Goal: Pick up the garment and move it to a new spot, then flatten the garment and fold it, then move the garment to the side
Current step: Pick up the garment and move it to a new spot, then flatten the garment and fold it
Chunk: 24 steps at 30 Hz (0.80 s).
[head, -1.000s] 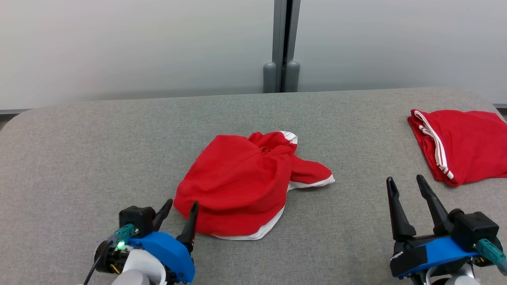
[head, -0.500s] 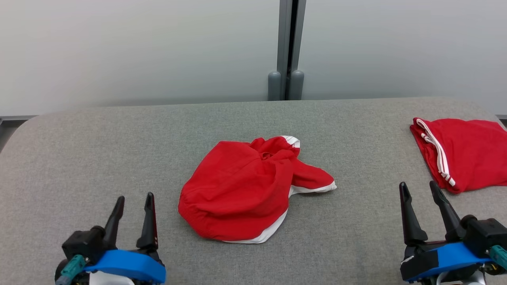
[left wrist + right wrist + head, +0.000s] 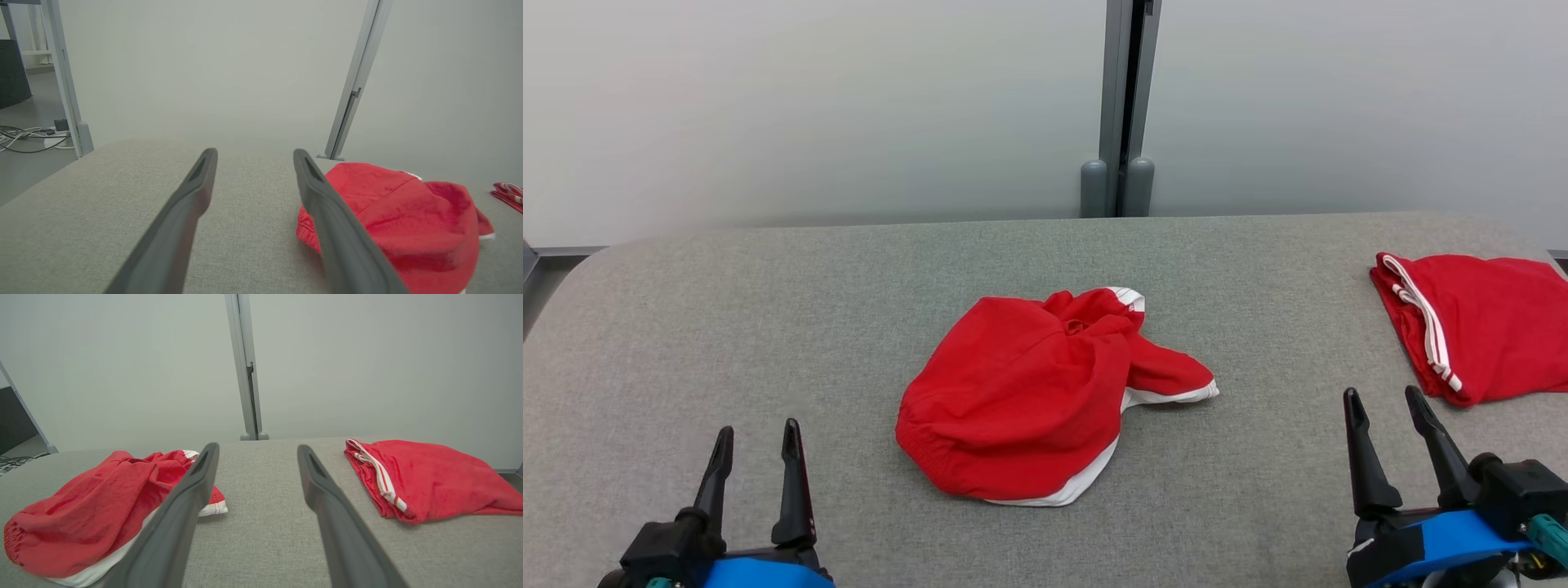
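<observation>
Lying crumpled at the middle of the grey table (image 3: 768,310), the red white-trimmed garment (image 3: 1029,392) touches neither gripper. At the near-left edge the left gripper (image 3: 757,430) has fingers apart, empty; same for the right gripper (image 3: 1383,396) at the near-right edge. A folded red garment (image 3: 1486,335) sits at the right edge, just beyond the right gripper.

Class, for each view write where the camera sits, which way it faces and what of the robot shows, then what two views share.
Head view: on the head, facing forward and down at the table and crumpled red garment; left gripper and right gripper show, open.
Left wrist view: on the left wrist, facing along its fingers toward the wall.
Right wrist view: on the right wrist, facing along its fingers.
Shared: both wrist views show the crumpled red garment.
</observation>
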{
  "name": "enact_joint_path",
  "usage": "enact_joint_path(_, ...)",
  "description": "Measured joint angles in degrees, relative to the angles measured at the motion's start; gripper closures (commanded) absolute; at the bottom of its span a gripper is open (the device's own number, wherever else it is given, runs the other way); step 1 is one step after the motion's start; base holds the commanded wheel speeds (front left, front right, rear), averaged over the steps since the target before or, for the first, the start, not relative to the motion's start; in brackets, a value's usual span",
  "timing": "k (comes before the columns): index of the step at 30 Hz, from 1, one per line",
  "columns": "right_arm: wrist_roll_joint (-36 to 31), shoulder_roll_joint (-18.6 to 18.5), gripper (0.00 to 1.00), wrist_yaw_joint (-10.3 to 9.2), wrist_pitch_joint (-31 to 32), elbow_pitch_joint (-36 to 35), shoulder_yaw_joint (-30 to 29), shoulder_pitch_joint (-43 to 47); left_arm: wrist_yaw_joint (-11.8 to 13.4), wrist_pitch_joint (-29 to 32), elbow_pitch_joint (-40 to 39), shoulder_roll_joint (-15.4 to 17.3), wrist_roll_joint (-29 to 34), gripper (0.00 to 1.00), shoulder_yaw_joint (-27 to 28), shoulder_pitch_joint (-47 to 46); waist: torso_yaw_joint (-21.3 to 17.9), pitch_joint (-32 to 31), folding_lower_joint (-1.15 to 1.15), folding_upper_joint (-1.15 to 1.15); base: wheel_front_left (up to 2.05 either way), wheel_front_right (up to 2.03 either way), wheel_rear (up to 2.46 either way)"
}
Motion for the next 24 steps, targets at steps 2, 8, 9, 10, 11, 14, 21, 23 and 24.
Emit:
enact_joint_path(2, -0.16, 0.00, 0.00, 0.00, -0.03, 0.35, -0.04, 0.10, -0.41, 0.00, 1.20, -0.36, 1.11, 0.00, 0.54, 0.29, 0.07, -0.08, 0.00, 0.00, 0.00, 0.00, 0.00)
enact_joint_path(8, -0.91, 0.00, 0.00, 0.00, 0.03, 1.47, -0.05, 0.69, -1.96, 0.00, 5.08, -0.84, 2.82, 0.00, 1.02, 0.62, 0.23, -0.25, 0.00, 0.00, 0.00, 0.00, 0.00)
enact_joint_path(9, -0.94, 0.00, 0.00, 0.00, 0.04, 1.63, -0.07, 0.87, -2.11, 0.01, 5.42, -0.89, 2.93, 0.00, 1.04, 0.60, 0.23, -0.25, 0.00, 0.00, 0.00, 0.00, 0.00)
enact_joint_path(10, -0.97, 0.00, 0.00, 0.00, 0.04, 1.72, -0.08, 0.98, -2.21, 0.00, 5.68, -0.96, 3.01, 0.00, 1.12, 0.57, 0.23, -0.24, 0.00, 0.00, 0.00, 0.00, 0.00)
enact_joint_path(11, -0.97, 0.00, 0.00, 0.00, 0.04, 1.76, -0.09, 0.98, -2.43, 0.01, 5.90, -1.01, 3.23, 0.00, 1.20, 0.54, 0.21, -0.21, 0.00, 0.00, 0.00, 0.00, 0.00)
enact_joint_path(14, -0.91, 0.00, 0.00, 0.00, 0.04, 1.79, -0.14, 0.98, -2.61, 0.00, 6.04, -1.26, 3.68, 0.00, 1.48, 0.12, 0.11, -0.10, 0.00, 0.00, 0.00, 0.00, 0.00)
enact_joint_path(21, -0.53, 0.00, 0.00, 0.00, 0.03, 1.98, 0.25, 0.94, -3.46, 0.00, 6.41, -1.91, 4.33, 0.00, 2.02, -0.18, -0.04, -0.05, 0.00, 0.00, 0.00, 0.00, 0.00)
enact_joint_path(23, -0.44, 0.00, 0.00, 0.00, 0.02, 1.99, 0.29, 0.93, -3.60, 0.00, 6.58, -2.05, 4.38, 0.00, 2.12, -0.18, -0.06, -0.02, 0.00, 0.00, 0.00, 0.00, 0.00)
enact_joint_path(24, -0.44, 0.00, 0.00, 0.00, 0.02, 2.00, 0.32, 0.92, -3.64, 0.00, 6.69, -2.12, 4.39, 0.00, 2.14, -0.20, -0.07, 0.02, 0.00, 0.00, 0.00, 0.00, 0.00)
